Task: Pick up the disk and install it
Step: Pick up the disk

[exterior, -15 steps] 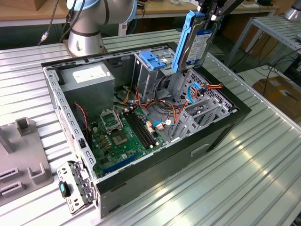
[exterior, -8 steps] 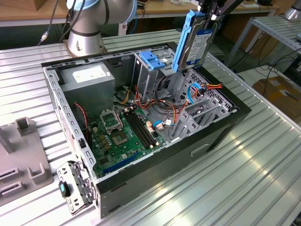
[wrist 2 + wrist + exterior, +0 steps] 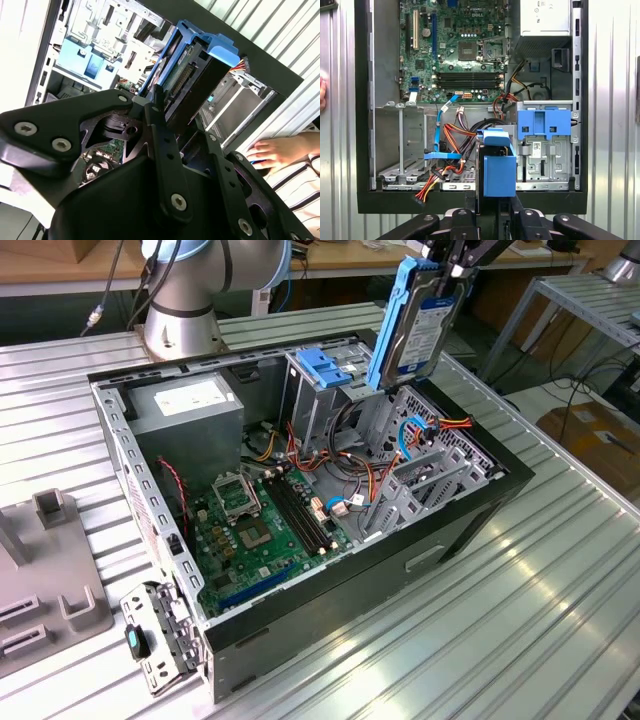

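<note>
Got my hand (image 3: 452, 262) clamped on the top end of the disk (image 3: 415, 325). It hangs upright in the air over the open PC case (image 3: 470, 510) on the worktop (image 3: 520, 630) (lower end near the drive cage (image 3: 325, 370) with the blue latch). A person's fingers (image 3: 265, 150) rest beside the case.

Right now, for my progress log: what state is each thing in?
case: lying on its side, side panel off.
disk: on edge, held above the case, not installed.
gripper: jaws shut on the disk.
drive cage: mounted inside the case.
hand: resting on the table beside the case.
</note>
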